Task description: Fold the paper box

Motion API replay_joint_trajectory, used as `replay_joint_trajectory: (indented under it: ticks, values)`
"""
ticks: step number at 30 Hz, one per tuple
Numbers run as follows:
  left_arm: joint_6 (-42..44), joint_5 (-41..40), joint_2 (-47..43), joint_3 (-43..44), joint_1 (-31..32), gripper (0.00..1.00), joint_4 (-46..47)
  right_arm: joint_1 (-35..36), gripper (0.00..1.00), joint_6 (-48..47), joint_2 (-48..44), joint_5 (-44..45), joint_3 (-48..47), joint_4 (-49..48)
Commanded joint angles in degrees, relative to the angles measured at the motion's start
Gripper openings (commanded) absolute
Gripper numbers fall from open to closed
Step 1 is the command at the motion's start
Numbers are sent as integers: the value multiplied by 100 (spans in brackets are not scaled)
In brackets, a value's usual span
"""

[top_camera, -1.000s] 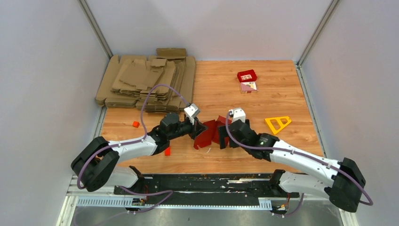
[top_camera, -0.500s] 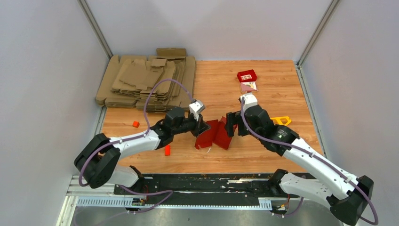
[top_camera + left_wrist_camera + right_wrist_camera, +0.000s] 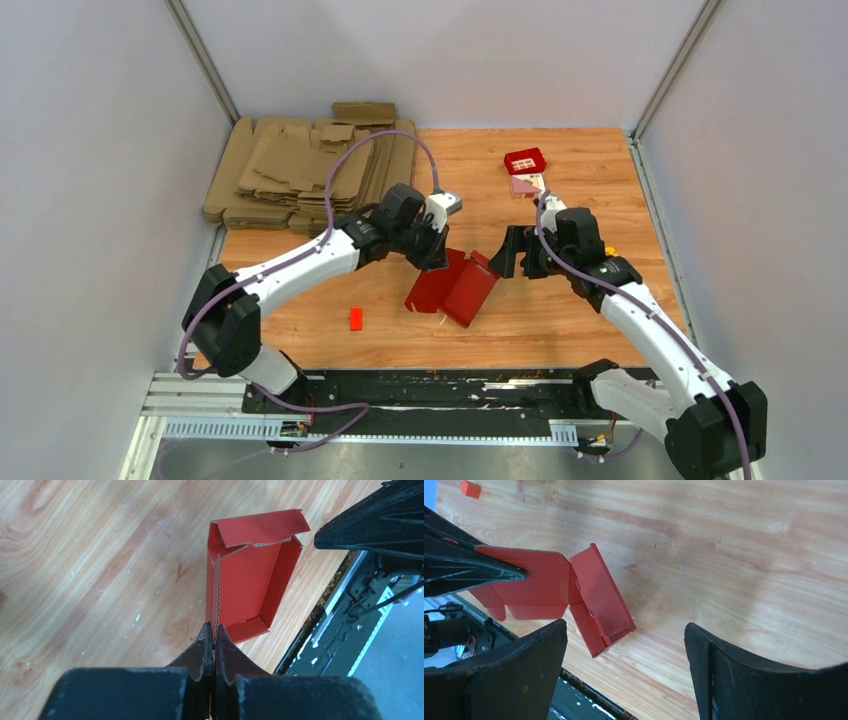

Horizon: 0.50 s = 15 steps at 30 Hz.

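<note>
Light wood-grain table (image 3: 560, 320) is bounded by grey walls on three sides. Near the middle of the table, between the two arms, the paper box (image 3: 455, 285) is found. It is made of plain bright red thin card, unprinted, and is only partly formed. From the left wrist view, a long open trough with shallow raised walls is seen, and an end flap is bent over its far end. A raw corrugated edge is exposed along one wall. From the right wrist view, a flat panel with rounded tabs on its lower edge is seen joined at a crease to the folded section.

The left jaws are clenched on a thin edge of the card at the box's upper left. The right jaws are spread wide and released, just to the right of the box and apart from it.

Brown cardboard sheets (image 3: 300, 170) are stacked in the far left corner. A small red block (image 3: 355, 318) lies apart, left of the box.
</note>
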<state>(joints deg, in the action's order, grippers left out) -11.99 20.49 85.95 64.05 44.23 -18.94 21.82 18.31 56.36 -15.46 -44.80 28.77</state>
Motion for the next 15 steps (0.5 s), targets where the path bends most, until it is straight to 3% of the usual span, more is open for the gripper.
replay_joint_trajectory:
  ticks: [1, 8, 10, 12, 15]
  values:
    - [496, -186, 525, 718, 25, 0, -1678, -204, 85, 167, 282, -949, 368, -794]
    - [900, -359, 1536, 1586, 25, 4, -2487, -205, 79, 280, 775, -1121, 922, -1458]
    - [992, -353, 1775, 1837, 26, 14, -2657, -205, 79, 289, 902, -1167, 1029, -1616]
    - [1070, -329, 1961, 2094, 25, 32, -2822, -205, 78, 281, 1023, -1174, 1083, -1679]
    - [1111, -265, 2041, 2287, 25, 44, -2845, -205, 78, 257, 1126, -1072, 1100, -1727]
